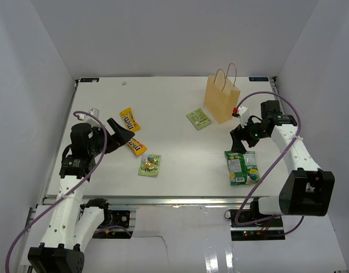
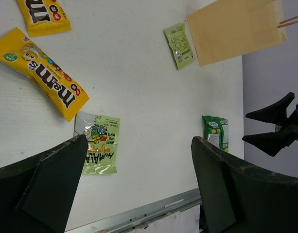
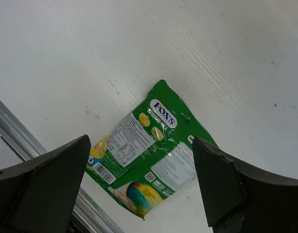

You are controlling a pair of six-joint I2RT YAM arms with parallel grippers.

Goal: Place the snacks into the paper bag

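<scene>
The tan paper bag [image 1: 222,98] stands upright at the back right; it also shows in the left wrist view [image 2: 234,29]. Two yellow candy packs [image 1: 129,119] [image 1: 136,146] lie at the left. One light-green pack [image 1: 150,165] lies near the front, another [image 1: 198,118] beside the bag. The larger green bag [image 1: 242,167] lies flat at the front right, directly under my open right gripper [image 1: 240,139] in the right wrist view [image 3: 144,148]. My left gripper [image 1: 120,133] is open and empty, above the table next to the yellow packs [image 2: 42,70].
The metal front rail [image 1: 163,200] runs along the table's near edge. White walls close in the left, back and right sides.
</scene>
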